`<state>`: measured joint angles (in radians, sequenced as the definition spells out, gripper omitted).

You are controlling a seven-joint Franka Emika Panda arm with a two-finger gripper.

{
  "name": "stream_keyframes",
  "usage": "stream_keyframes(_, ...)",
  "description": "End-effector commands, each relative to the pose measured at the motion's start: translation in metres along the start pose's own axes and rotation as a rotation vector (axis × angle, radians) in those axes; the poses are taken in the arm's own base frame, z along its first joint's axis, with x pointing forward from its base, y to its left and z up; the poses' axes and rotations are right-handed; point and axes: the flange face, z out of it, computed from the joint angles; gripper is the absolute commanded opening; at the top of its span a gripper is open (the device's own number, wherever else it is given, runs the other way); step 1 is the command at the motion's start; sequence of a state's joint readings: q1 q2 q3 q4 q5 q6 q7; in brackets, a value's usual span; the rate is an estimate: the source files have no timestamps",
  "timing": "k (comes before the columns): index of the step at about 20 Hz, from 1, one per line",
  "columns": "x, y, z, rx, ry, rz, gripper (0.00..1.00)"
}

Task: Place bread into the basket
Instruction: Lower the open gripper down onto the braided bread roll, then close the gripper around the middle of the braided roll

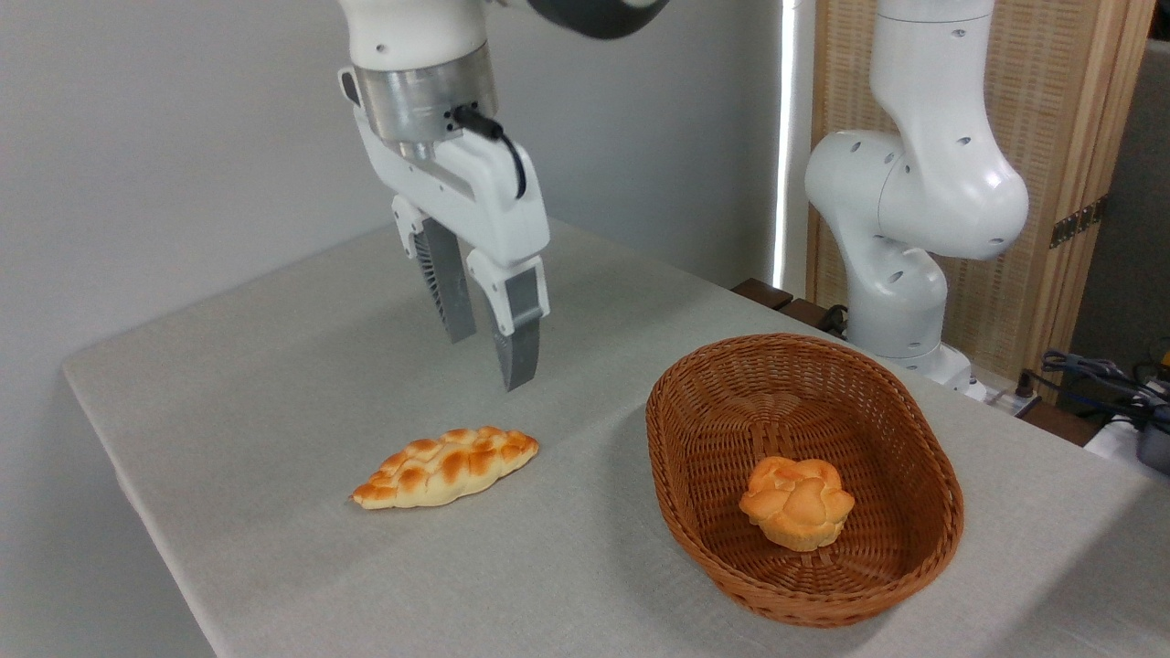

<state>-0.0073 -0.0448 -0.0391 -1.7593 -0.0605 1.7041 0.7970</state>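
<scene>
The bread (pixel 445 467), a long braided loaf with a golden-orange crust, lies flat on the grey tablecloth left of centre. The oval brown wicker basket (pixel 695 493) stands to its right, apart from it. My gripper (pixel 489 358) hangs in the air above and slightly behind the loaf, its two fingers pointing down. It is open, with a wide empty gap between the fingers, and it touches nothing.
A small round flower-shaped bun (pixel 797 503) sits inside the basket. A second white robot arm (pixel 914 210) stands behind the table at the right, with cables (pixel 1097 375) beside it. The table's left edge (pixel 119 457) runs about a loaf's length from the loaf.
</scene>
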Motion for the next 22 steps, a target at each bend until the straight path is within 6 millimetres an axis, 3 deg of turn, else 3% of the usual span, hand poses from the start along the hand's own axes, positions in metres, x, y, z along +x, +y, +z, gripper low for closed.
stream_keyframes(1, 0.005, 0.004, 0.031, 0.003, 0.027, 0.002, 1.00)
stream_keyframes(5, 0.012, 0.012, 0.060, -0.004, 0.016, 0.019, 1.00)
stream_keyframes(10, 0.037, 0.039, 0.091, 0.017, 0.034, 0.084, 1.00)
stream_keyframes(14, 0.046, 0.048, 0.123, 0.039, 0.057, 0.107, 1.00)
stream_keyframes(22, 0.053, 0.054, 0.144, 0.033, 0.058, 0.119, 1.00)
